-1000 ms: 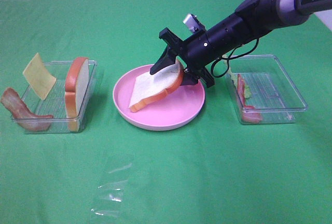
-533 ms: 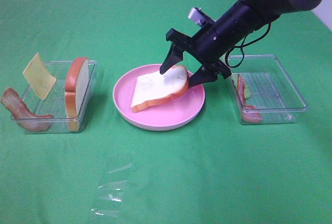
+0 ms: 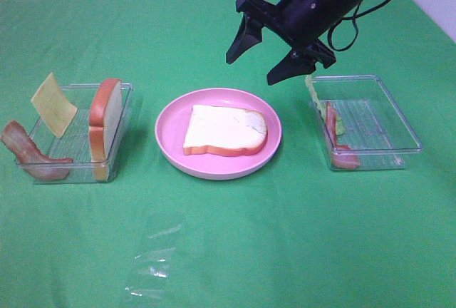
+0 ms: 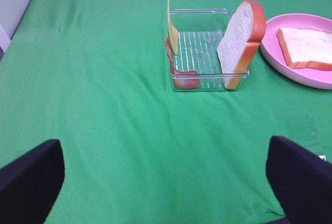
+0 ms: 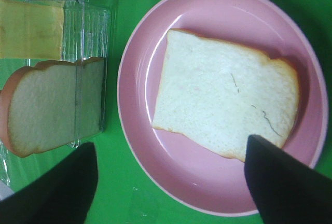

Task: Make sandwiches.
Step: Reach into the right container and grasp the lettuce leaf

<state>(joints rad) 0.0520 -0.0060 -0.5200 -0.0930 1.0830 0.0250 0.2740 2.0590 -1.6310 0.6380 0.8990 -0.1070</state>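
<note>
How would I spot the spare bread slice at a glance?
On the green cloth, find the clear tray left of the pink plate. The bread slice stands on edge at the tray's plate-side end. Its neighbours, cheese and bacon, are thin; the other slice lies flat on the plate.

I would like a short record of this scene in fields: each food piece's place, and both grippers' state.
centre: pink plate with flat bread slice on it
left side: left tray with upright bread slice, cheese square, left bacon strip
right side: right tray with lettuce leaf, right bacon strip
right arm: right gripper open, empty, above the plate
left arm: left gripper open, empty
</note>
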